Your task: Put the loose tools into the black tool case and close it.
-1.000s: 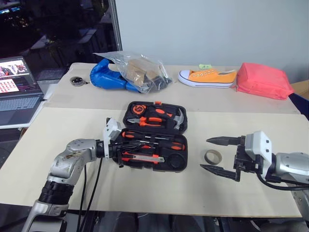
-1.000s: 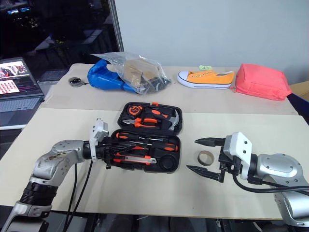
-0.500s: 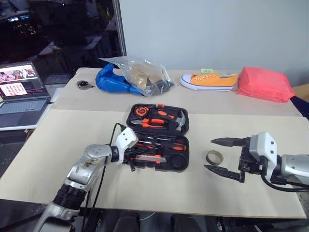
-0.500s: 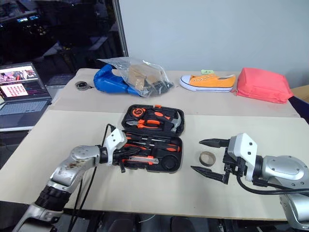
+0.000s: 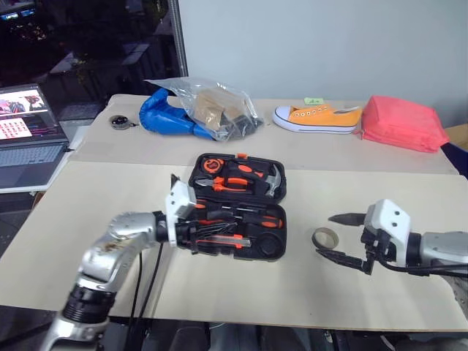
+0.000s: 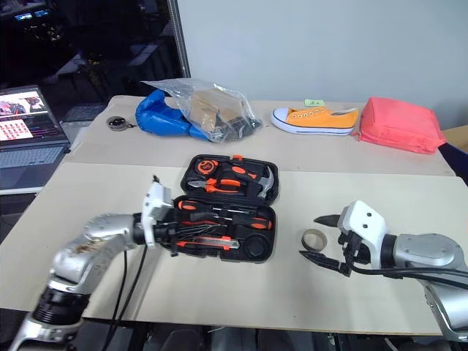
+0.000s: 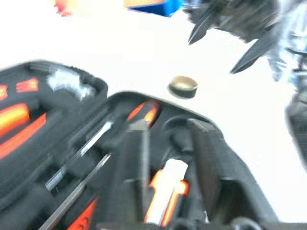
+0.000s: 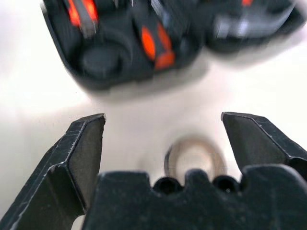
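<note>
Left gripper [image 5: 191,228] at the open black tool case [image 5: 238,207] mid-surface, over its near-left edge; fingers parted, nothing held. Screwdrivers and knife already sit in the recesses. Grey tape ring [image 5: 324,238] lies loose on the surface [image 5: 110,190], right of the case. Right gripper [image 5: 342,236] just beside it, jaws spread wide, empty, ring between the tips. Best lower squarely, pinch the ring's wall, lift clear.

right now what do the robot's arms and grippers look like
Both arms are silver-grey metal, with a white block at each wrist. The left gripper and right gripper each have two black pointed fingers. Black cables hang off the left arm, whose casing looks scuffed.
</note>
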### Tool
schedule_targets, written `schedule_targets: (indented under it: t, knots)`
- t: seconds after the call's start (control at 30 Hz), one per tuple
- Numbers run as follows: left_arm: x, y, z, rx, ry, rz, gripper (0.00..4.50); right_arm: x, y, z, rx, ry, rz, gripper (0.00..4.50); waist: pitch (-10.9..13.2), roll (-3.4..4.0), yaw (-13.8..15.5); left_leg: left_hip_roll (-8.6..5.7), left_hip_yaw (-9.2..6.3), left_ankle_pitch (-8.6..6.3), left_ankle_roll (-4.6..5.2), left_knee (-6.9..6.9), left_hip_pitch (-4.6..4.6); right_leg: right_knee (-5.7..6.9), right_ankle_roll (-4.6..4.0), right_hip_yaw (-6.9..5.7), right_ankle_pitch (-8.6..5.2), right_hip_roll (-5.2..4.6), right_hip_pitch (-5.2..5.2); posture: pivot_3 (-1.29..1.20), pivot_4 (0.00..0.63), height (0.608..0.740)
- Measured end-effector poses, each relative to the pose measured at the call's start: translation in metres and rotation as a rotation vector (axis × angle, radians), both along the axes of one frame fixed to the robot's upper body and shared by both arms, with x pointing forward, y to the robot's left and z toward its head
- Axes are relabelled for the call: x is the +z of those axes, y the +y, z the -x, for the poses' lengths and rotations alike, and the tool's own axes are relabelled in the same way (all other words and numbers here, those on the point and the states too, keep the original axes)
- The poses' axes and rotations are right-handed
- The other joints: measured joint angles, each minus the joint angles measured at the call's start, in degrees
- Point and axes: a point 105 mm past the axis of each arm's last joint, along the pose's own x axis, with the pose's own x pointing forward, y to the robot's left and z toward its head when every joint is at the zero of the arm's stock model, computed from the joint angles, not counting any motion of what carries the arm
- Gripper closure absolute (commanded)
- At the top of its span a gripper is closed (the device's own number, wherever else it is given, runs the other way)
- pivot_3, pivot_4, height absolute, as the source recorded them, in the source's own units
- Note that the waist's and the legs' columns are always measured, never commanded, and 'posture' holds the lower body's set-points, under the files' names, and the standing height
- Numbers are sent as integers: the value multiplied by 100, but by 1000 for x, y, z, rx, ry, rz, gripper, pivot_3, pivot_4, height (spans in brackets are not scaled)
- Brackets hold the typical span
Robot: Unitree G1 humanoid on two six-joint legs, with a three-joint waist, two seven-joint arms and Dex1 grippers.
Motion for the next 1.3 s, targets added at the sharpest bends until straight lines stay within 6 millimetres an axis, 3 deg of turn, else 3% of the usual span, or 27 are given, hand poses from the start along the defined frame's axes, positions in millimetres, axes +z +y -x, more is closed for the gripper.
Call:
schedule_targets:
  t: [0.03,0.13,0.3,0.4,0.6,0.8,0.93,1.03,1.1,1.2,1.3]
  knots:
    - [4,-1,5,-23,3,0,1219,-3,0,-1,-2,21,5,1614,1,-1,0,-4,0,0,0,0,0,0,2,0,-1,-5,0,0,150,740]
    - [12,0,19,-70,7,-42,302,-11,3,-10,-7,49,40,1627,6,-9,-18,-4,-2,0,0,2,1,0,7,0,-3,-4,0,0,150,740]
    - [10,1,34,-91,14,-68,302,-24,-1,-20,-43,101,98,1627,8,-9,-39,-3,-3,0,0,3,2,1,6,-2,-4,-4,1,0,150,740]
    - [7,2,35,-72,25,-68,238,-33,-2,-17,-48,152,132,2278,8,-9,-33,-4,-4,0,0,3,0,0,6,-3,-3,-4,0,0,150,740]
    - [6,2,32,-44,22,-57,238,-36,-6,-17,-64,174,167,4372,8,-9,-45,-3,-4,0,0,3,3,1,6,-2,-4,-3,0,0,150,740]
    - [1,4,33,-29,33,-42,238,-23,1,-12,-24,135,129,4485,8,-9,-72,-2,-4,0,0,2,1,1,6,-2,-4,-2,0,0,150,740]
    - [-3,7,34,-28,43,-33,238,-8,24,-6,77,94,87,4485,8,-9,-93,-1,-3,0,0,3,4,1,6,-1,-4,-2,0,0,150,740]
    - [-12,17,35,-21,56,-49,238,22,74,-9,234,4,25,4485,13,-9,-181,17,3,0,0,2,19,7,-6,7,4,15,1,0,150,740]
    - [-15,21,35,-20,58,-52,238,28,94,-6,303,-2,22,4485,15,-11,-156,28,-3,0,0,2,22,7,-13,-5,2,23,3,0,150,740]
    - [-22,25,35,-6,61,-66,238,18,114,-5,347,74,28,4485,17,-14,-74,31,-3,0,0,2,14,6,-22,-13,-1,22,-3,0,150,740]
    - [-22,25,36,-5,59,-67,238,2,123,-3,387,144,84,4485,17,-13,-41,27,-1,0,0,2,-3,2,-34,-15,5,14,-13,0,150,740]
